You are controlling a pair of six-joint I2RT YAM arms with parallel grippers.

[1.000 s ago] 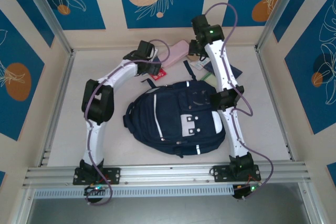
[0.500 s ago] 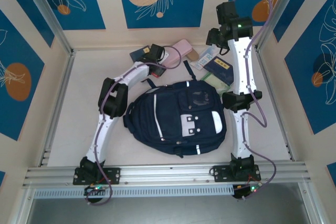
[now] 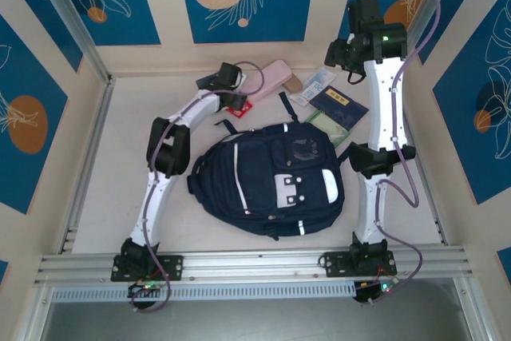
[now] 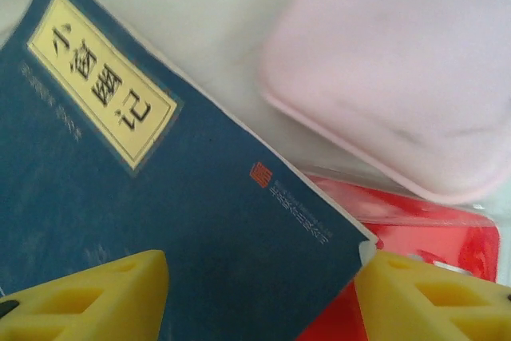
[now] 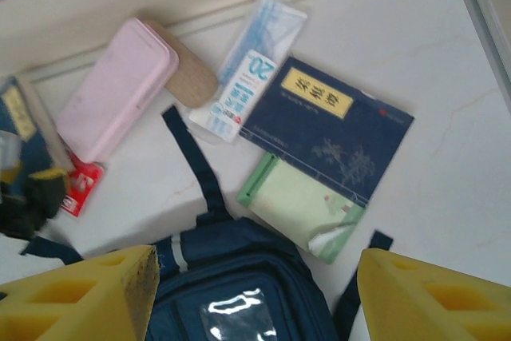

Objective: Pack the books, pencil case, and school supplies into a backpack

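My left end effector hangs low over a navy book at the far side of the desk. Its fingers are apart and hold nothing, and the corner of the book lies between them. The book's long axis runs slanted across my fingers, so I judge the wrist must turn before closing. The pencil case lies just beside the book. My right end effector is high, wide and empty. The backpack lies nearer my bases.

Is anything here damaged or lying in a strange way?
Yes. The pale green book, lying half under the navy book beside the backpack, has one corner curled up, showing its white underside.
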